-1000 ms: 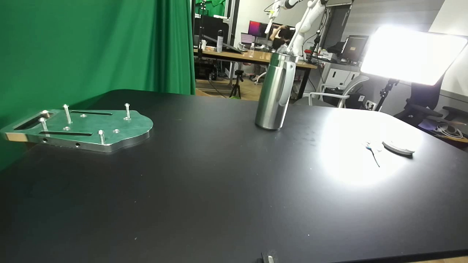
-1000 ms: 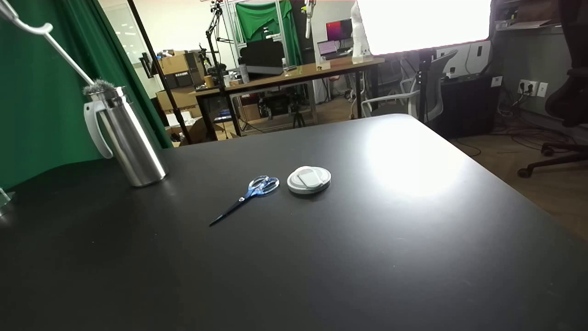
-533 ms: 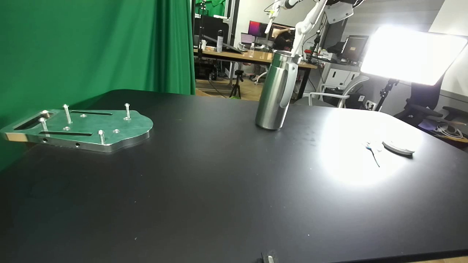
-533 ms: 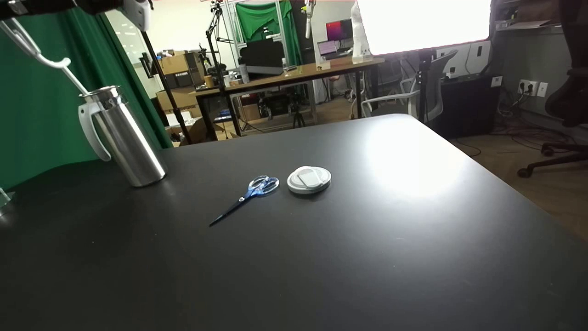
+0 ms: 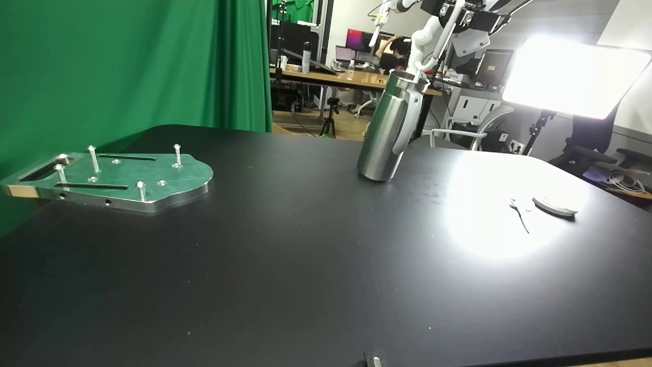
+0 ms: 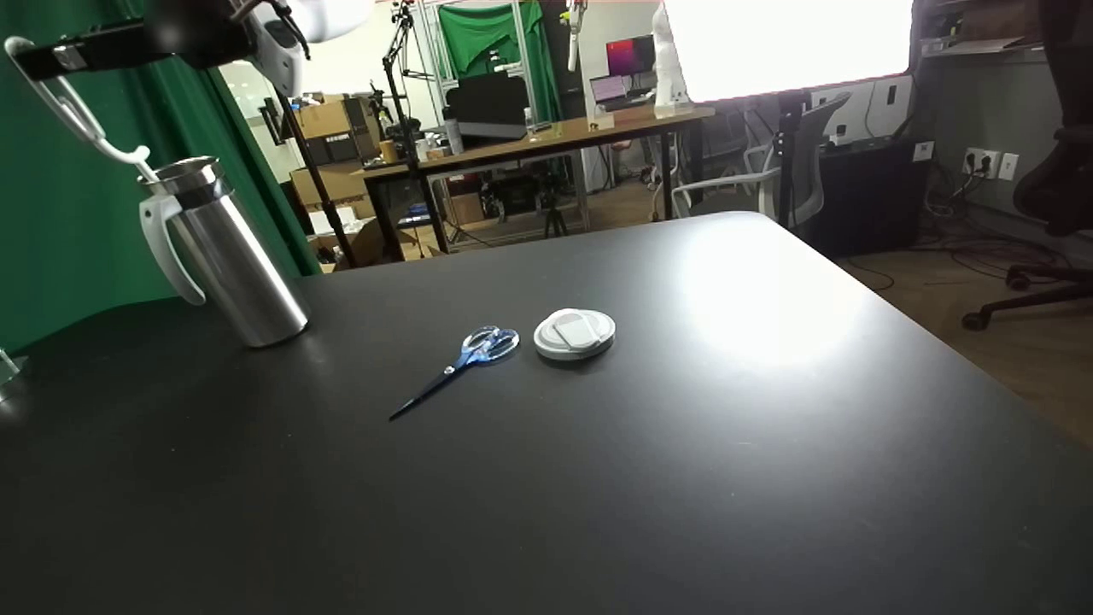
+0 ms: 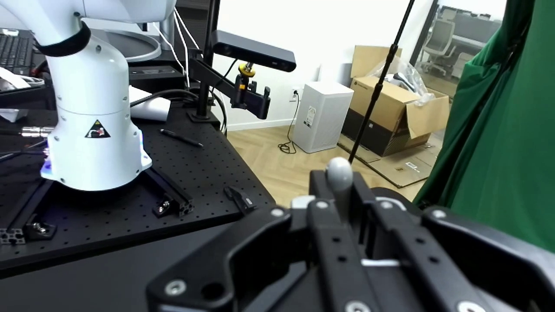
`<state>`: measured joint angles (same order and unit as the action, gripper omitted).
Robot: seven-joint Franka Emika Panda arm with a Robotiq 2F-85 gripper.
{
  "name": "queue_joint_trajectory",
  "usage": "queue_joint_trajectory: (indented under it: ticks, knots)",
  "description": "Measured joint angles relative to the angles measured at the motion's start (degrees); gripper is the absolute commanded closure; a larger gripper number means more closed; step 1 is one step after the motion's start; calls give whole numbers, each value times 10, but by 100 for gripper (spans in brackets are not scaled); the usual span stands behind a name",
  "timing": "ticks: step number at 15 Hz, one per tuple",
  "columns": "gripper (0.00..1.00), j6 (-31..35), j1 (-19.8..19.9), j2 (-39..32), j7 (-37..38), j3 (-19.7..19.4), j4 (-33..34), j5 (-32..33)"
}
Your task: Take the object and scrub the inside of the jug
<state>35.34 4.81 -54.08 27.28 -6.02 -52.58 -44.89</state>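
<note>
Jug (image 5: 384,130) and scrubber (image 6: 128,156) are together, the pale shaft running into the mouth at the rim above the jug's handle, so I judge the taking done and the scrubbing itself in hand. Under it all is the black table (image 5: 285,244), where the jug stands near the far edge in an exterior view. On the floor (image 7: 260,147) in the wrist view, an open cardboard box (image 7: 388,110) holds crumpled clear plastic (image 7: 420,86) and something pale I cannot name. The jug is steel and lidless; it leans toward its handle side in both exterior views, though how much is camera slant, and whether the base sits flat, I cannot tell. Only a strip of inner wall shows; any liquid would be hidden, and the scrubber's working end is out of sight, presumably inside. The gripper (image 7: 340,186) has its jaws closed on the scrubber's handle, the rounded end poking out between them in the wrist view. As I see it, the next move calls for strokes up and down and round the wall, along the jug's own line, with little sideways push: nothing seems to brace the jug, and leaning hard on the rim could drag or tip it. Smaller still, the white lid (image 6: 574,335) lies on the table, off the jug, and the scissors (image 6: 450,370) lie just beside it, neither needed for scrubbing.
</note>
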Motion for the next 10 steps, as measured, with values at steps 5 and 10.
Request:
queue_joint_trajectory:
  ticks: [5, 10]
  knots:
    - [96, -2, 4, 9, 0, 0, 22, -1]
    - [96, -4, 4, 46, 0, 4, 41, -1]
